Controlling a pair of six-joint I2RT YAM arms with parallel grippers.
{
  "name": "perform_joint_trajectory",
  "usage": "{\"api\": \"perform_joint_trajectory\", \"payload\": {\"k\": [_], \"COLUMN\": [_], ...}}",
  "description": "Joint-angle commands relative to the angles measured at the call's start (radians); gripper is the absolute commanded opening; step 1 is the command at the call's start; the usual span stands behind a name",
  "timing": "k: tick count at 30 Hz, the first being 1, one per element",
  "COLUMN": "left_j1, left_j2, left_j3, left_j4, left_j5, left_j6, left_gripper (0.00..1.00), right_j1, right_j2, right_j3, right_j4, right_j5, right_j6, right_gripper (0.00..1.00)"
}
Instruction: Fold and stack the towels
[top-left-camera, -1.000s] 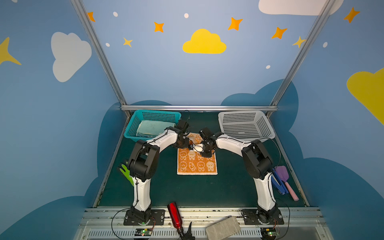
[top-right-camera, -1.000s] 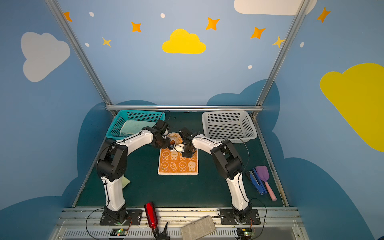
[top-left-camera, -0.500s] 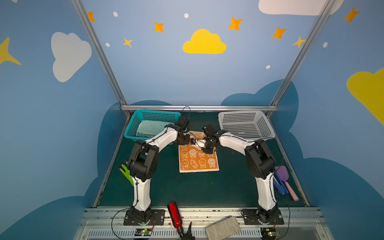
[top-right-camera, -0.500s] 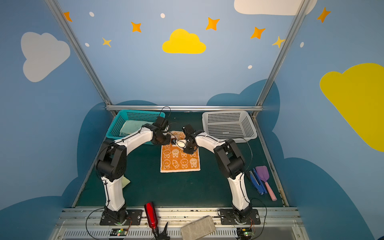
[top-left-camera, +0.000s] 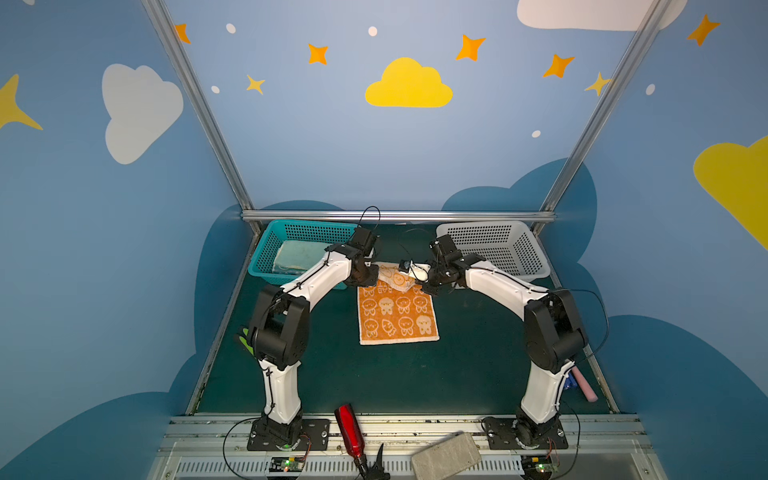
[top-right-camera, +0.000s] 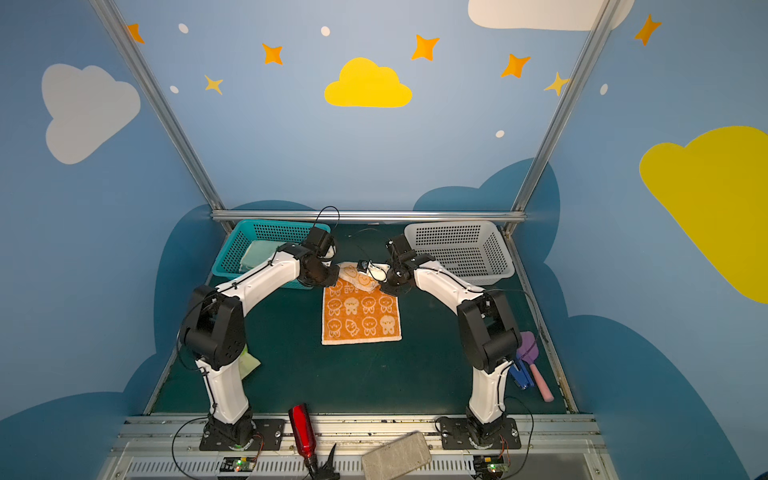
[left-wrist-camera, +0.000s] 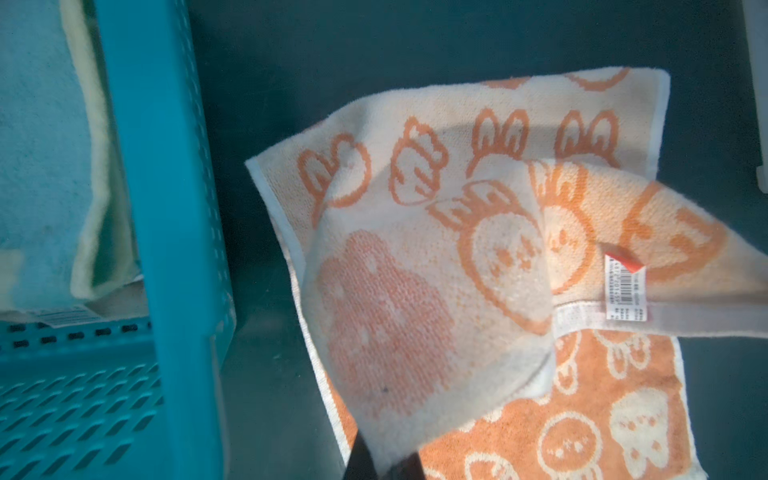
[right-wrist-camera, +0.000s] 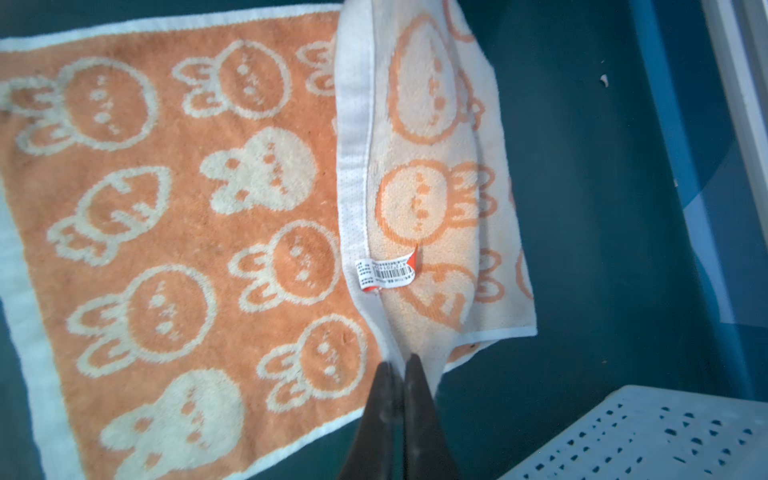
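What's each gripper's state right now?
Left gripper: shut on the orange towel, far edge.
Right gripper: shut on the orange towel too.

The desk (top-left-camera: 374, 382) lies bare in front of the orange towel (top-left-camera: 398, 318), a wide open stretch between the two arm bases. At the back, a bare lane of desk runs between the teal basket (top-left-camera: 266, 251) and the white basket (top-left-camera: 528, 255) up to the crossbar (top-left-camera: 395, 216). The towel's raised far edge, pinched by the left hand (left-wrist-camera: 384, 461) and the right hand (right-wrist-camera: 399, 365), bridges the space between them. The teal basket's wall stands just beside the left hand. A green glove (top-left-camera: 246, 338) and a purple scoop (top-right-camera: 528, 351) sit at the desk's side edges.
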Motion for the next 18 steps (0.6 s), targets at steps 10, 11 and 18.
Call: {"api": "perform_joint_trajectory", "payload": {"k": [10,11,18], "left_j1": [-0.093,-0.102,-0.154], "left_j2": [-0.127,-0.138,-0.178], "left_j3": [-0.091,-0.099,-0.148], "left_j4": [-0.121,-0.124,-0.155], "left_j5": [-0.117,-0.124,-0.19], "left_j6": [0.013,0.007,-0.019], "left_gripper": [0.04,0.04,0.04], "right_j1": [-0.025,-0.025,-0.024], "right_j2": [-0.156,-0.163,-0.238], "right_j3": [-0.155,-0.162,-0.226], "right_j4": [-0.012,-0.018,-0.058], "right_j5": [-0.027,-0.025,-0.026], "right_j6": [-0.001,0.003,0.031], "right_gripper": [0.0,0.0,0.0]}}
